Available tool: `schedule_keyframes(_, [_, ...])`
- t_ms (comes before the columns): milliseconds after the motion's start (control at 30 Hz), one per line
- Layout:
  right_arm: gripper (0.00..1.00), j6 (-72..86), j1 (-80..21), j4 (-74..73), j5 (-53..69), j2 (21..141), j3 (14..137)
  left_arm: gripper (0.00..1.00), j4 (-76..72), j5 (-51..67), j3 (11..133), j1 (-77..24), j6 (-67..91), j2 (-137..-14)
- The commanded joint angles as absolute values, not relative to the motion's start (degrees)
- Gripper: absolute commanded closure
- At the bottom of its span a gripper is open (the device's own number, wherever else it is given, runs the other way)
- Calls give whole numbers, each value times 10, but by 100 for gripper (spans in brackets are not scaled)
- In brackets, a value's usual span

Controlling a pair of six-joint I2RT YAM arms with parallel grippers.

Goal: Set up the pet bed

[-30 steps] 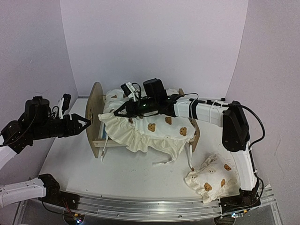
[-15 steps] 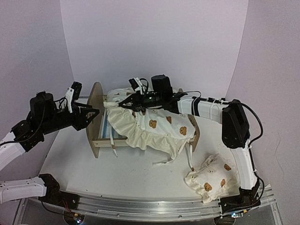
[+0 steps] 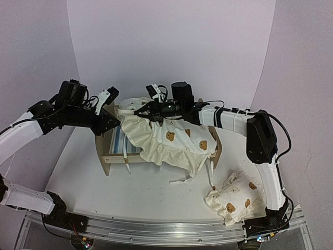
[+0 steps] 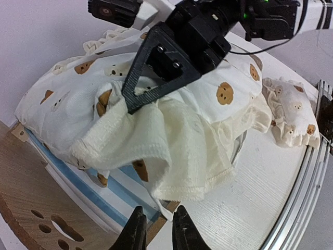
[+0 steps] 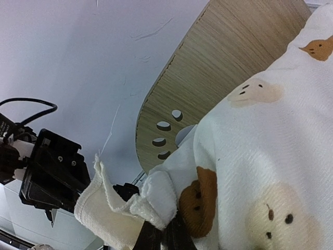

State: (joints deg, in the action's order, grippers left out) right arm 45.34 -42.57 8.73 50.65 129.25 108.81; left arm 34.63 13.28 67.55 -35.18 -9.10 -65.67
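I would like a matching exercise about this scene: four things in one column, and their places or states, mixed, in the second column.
1 cushion
2 pillow
3 pet bed
4 left gripper

A lies on the table, near right
B gripped by the right gripper, draped over the bed
C empty, beside the headboard
D stands under the cushion

Pairs: 1-B, 2-A, 3-D, 4-C

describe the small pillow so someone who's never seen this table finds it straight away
Find the wooden pet bed mid-table, with the big bear-print cushion draped over it. Then look near right, by the right arm's base: the small pillow lies alone there. Same bear print, but far smaller and off the bed.
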Motion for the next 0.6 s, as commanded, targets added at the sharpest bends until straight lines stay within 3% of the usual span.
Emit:
schedule_keyframes(0, [100,484,-406,149,512,1294,1095,78,379,170,696,-348,-138,-627])
schedule_keyframes(100, [100,503,-397,166,519,1296,1090,71,377,156,690,-348,-143,-640])
schedule_keyframes(233, [100,526,-391,193,531,1302,1086,79,360,120,699,-346,-141,-682])
schedule_keyframes(367, [100,539,-391,218,531,1303,1081,94,302,79,682,-341,-144,-718])
schedule_keyframes(567, [100,546,-391,234,531,1300,1074,90,194,43,644,-341,-137,-728])
